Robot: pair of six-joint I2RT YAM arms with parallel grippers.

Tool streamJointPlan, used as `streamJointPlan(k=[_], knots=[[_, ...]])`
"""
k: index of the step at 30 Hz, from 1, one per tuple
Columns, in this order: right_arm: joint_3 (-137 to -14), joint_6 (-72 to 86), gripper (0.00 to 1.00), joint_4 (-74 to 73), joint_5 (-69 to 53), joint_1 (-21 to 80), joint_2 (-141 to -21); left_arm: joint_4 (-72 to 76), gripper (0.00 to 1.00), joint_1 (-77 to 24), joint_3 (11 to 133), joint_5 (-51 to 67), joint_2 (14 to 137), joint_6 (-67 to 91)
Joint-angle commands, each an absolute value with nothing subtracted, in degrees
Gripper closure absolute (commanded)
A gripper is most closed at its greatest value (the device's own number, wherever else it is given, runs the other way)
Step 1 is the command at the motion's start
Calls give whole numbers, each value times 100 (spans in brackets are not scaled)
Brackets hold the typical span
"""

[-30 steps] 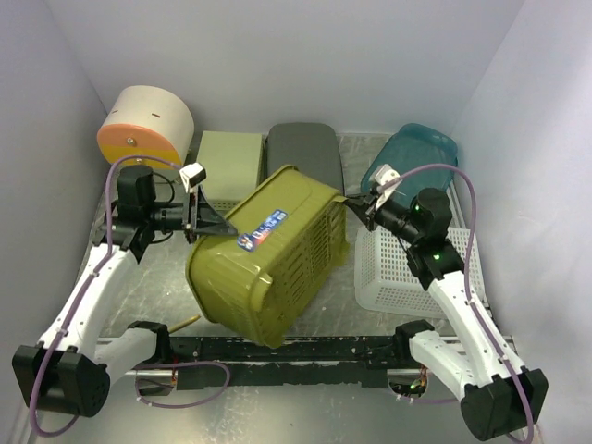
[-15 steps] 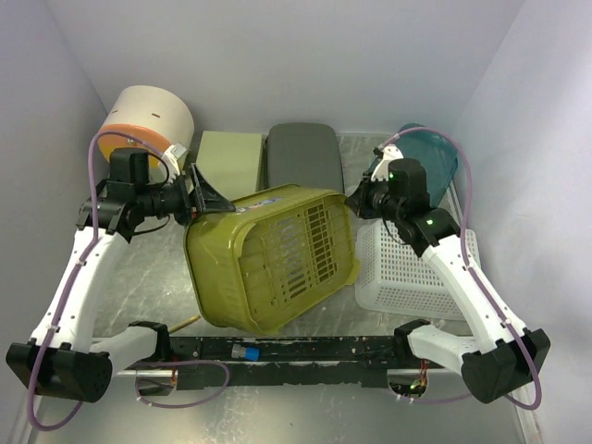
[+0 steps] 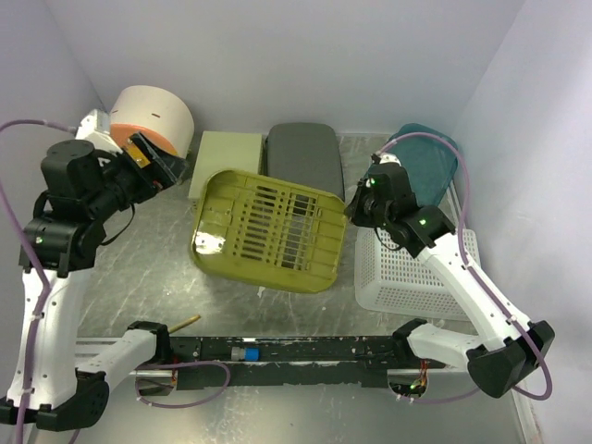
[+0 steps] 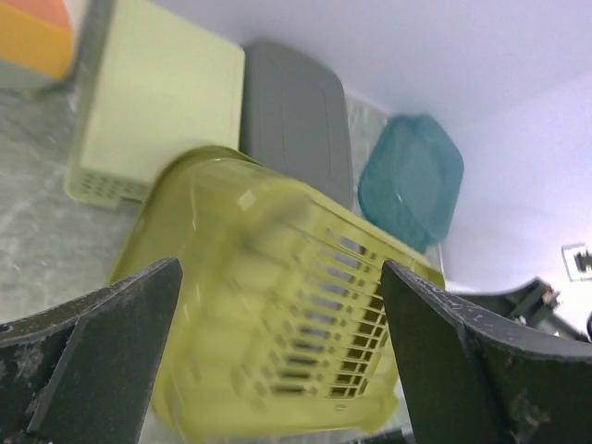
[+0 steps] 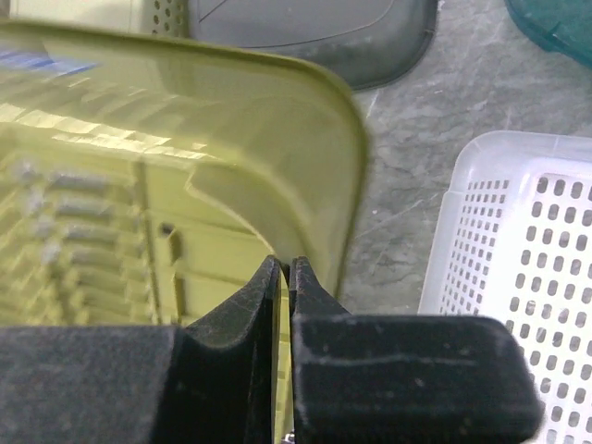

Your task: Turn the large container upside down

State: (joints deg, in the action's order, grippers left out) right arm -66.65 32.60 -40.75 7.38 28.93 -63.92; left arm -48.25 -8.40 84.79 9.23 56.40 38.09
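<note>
The olive-green slatted plastic container (image 3: 268, 231) lay at the centre of the grey marbled bench (image 3: 139, 268), its slatted base turned up toward the overhead camera and its flared rim spread out around it. The left jaws hung raised off the bench at 10 o'clock, well apart from the container and gripping nothing; they stood spread wide, the two dark fingers (image 4: 102, 361) framing the container from above in the left wrist view, where its body looked blurred. The right jaws sat at the container's 3 o'clock edge, pressed closed on the thin rim, with the black fingers (image 5: 240, 314) pinching the plastic between them in the right wrist view.

A white perforated plastic basket (image 3: 407, 273) stood at 4 o'clock, just beside the container and under the right arm. A teal translucent plastic tub (image 3: 430, 157) lay at 2 o'clock, a dark grey rounded plastic tub (image 3: 303, 153) at 12 o'clock, and a pale green rectangular plastic box (image 3: 227, 157) at 11 o'clock beside it. A cream cylinder with an orange end (image 3: 153, 116) rested at 10 o'clock, close behind the left jaws
</note>
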Motion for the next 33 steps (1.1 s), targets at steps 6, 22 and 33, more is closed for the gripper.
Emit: streamJointPlan(k=[6, 22, 33], knots=[[-7096, 3499, 100, -4071, 941, 3296, -6589, -4909, 1, -836, 8764, -299, 5618, 3432], [-7099, 1872, 100, -3818, -1320, 3385, -7309, -4885, 1, -836, 8274, 557, 5760, 3152], [-7327, 2102, 100, -2548, -2094, 3731, -8472, -4840, 1, -841, 7995, 626, 5693, 3203]])
